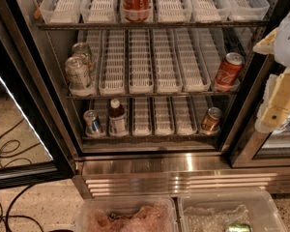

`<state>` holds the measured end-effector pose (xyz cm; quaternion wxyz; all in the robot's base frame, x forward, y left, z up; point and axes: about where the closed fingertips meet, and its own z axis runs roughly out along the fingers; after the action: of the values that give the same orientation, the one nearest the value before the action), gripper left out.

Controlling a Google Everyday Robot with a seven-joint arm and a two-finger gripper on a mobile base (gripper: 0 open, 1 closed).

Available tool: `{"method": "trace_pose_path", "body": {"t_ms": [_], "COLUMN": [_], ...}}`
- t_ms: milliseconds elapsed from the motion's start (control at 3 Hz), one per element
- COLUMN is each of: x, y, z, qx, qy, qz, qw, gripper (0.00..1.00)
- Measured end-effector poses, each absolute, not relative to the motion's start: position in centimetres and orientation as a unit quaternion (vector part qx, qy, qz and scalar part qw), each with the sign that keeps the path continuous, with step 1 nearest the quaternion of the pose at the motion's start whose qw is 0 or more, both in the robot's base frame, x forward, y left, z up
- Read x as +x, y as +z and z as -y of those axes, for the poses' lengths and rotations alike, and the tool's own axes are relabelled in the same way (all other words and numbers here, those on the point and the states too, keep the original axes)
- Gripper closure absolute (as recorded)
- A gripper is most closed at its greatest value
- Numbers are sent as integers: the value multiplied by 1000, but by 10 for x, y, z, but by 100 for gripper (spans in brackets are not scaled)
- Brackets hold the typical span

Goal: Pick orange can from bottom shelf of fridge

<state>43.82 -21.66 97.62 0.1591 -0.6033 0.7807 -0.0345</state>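
The orange can stands at the right end of the bottom shelf of the open fridge. It is small, copper-orange, with a silver top. My gripper is at the right edge of the view, cream-coloured, outside the fridge, to the right of and slightly above the orange can. It is well apart from the can and holds nothing that I can see.
On the bottom shelf's left stand a blue-and-silver can and a small bottle. The middle shelf holds two silver cans and a tilted red can. Another red can is above. Two clear bins sit on the floor.
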Motion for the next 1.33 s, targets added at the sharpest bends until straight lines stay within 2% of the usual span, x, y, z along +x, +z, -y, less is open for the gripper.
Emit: {"method": "trace_pose_path", "body": {"t_ms": [1000,1333], "x": [437,437], "y": [934,905], "z": [193,183], "qx": [-590,-583], "qy": [8,78], "qz": [-791,-790], "qw": [164,170], "gripper": [0,0]}}
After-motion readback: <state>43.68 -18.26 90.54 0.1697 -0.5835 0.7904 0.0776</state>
